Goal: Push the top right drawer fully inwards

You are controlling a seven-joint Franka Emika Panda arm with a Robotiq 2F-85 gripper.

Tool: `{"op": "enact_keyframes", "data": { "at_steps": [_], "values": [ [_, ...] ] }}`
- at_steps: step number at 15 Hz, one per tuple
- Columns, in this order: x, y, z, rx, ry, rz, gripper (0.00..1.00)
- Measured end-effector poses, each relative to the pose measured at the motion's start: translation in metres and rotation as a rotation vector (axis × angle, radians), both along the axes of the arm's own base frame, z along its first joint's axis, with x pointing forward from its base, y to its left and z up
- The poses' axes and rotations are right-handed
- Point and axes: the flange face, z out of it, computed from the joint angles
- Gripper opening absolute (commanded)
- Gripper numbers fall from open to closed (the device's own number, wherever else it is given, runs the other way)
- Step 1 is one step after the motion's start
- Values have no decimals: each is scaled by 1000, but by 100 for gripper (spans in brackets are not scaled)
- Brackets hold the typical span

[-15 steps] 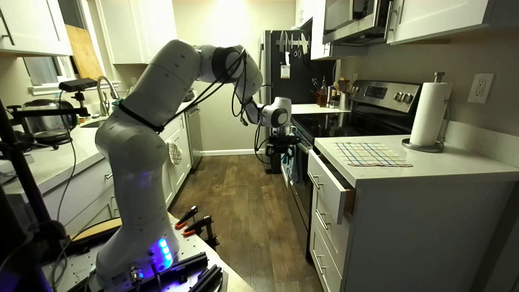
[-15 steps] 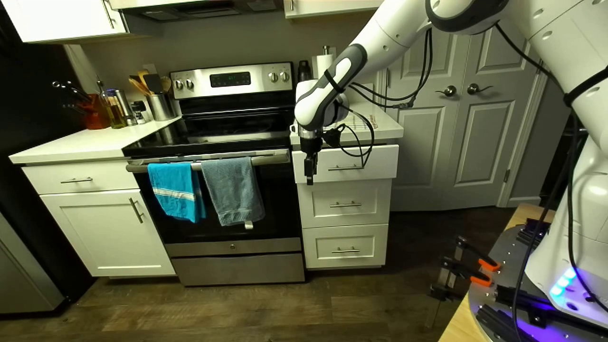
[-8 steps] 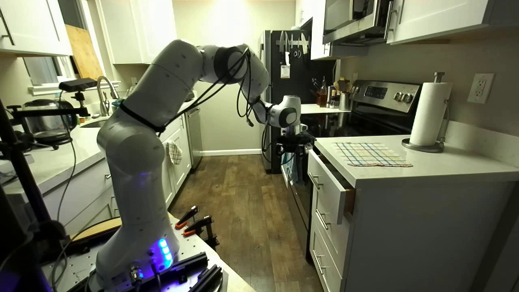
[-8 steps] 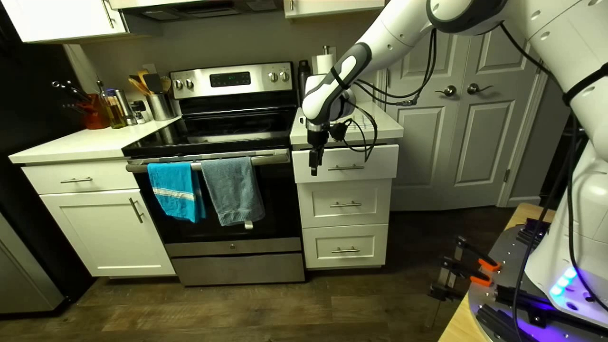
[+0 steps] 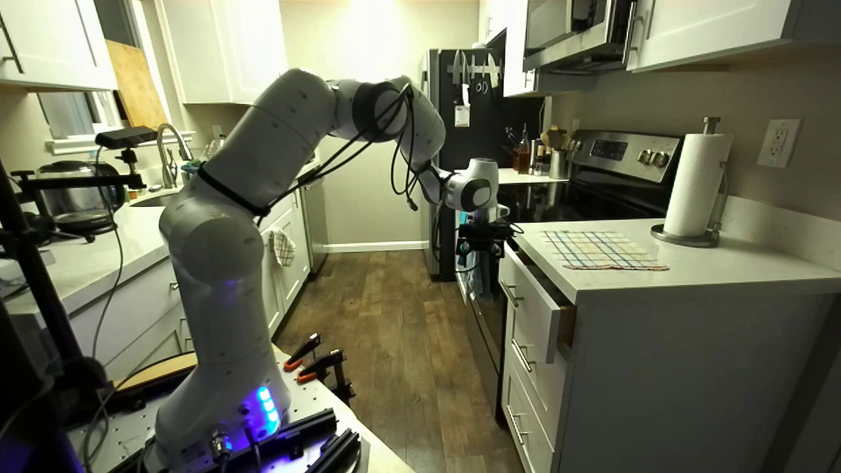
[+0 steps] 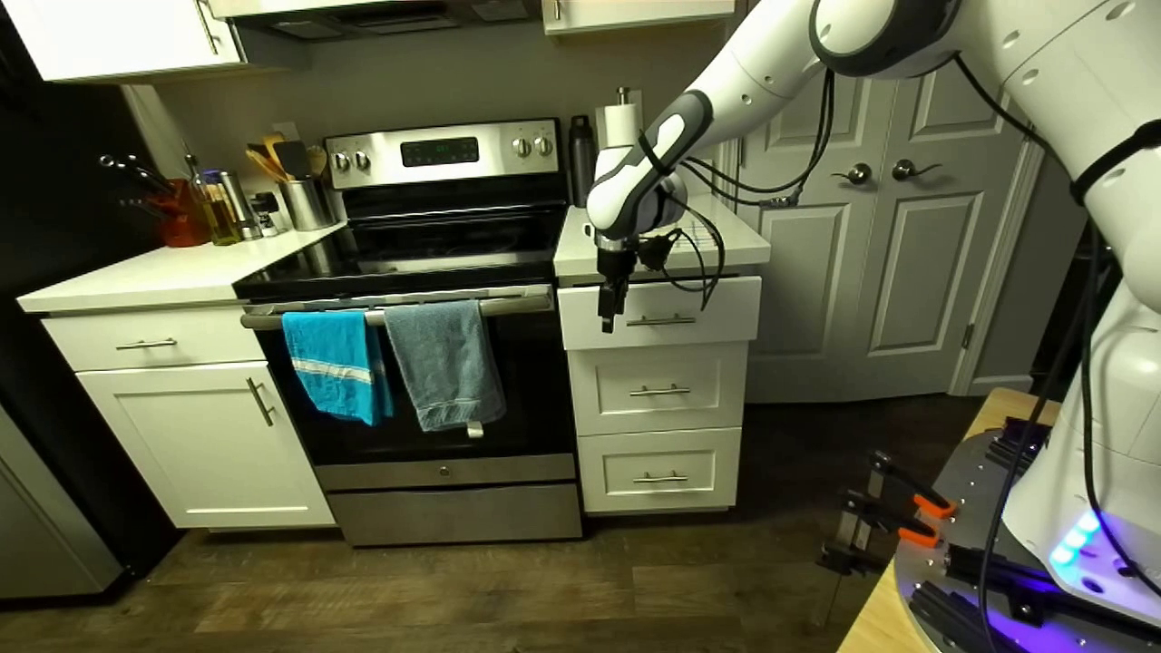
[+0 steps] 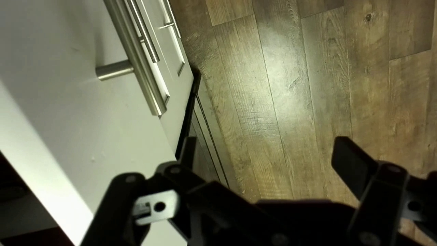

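Near two towels (image 6: pixel 444 363), the claw (image 7: pixel 264 157) hangs spread apart by the jutting drawer (image 5: pixel 537 312).

Stacked drawers (image 6: pixel 676 334): three. Oven towels (image 6: pixel 444 363): two. Stove knobs (image 6: pixel 521 148): four. Orange-padded clamps (image 5: pixel 326 361): two. Paper-towel roll (image 5: pixel 698 184): one. Hanging knives (image 5: pixel 492 69) — at least three, too small for certainty.

1. Kitchen, household type: 2 facing counters (image 5: pixel 723 269) seen, 1 fitted with a faucet (image 5: pixel 161 150).
2. Smooth-topped range (image 6: pixel 426 236) flanked by white cabinets (image 6: pixel 186 444); 2 towels (image 6: pixel 331 367) hung from its oven handle (image 6: pixel 519 306).
3. Cooking utensils (image 6: pixel 292 160) held in a metal holder (image 6: pixel 308 207).
4. Knives (image 5: pixel 493 70) mounted on the dark side of the refrigerator (image 5: pixel 486 141); a microwave (image 5: pixel 578 39) fixed above the range.
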Motion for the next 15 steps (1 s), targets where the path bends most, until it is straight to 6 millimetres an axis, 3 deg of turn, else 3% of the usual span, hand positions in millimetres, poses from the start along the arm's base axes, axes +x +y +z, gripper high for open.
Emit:
{"op": "enact_keyframes", "data": {
  "at_steps": [5, 15],
  "values": [
    [8, -14, -9, 2, -43, -31, 100],
    [19, -28, -6, -13, -87, -91, 100]
  ]
}}
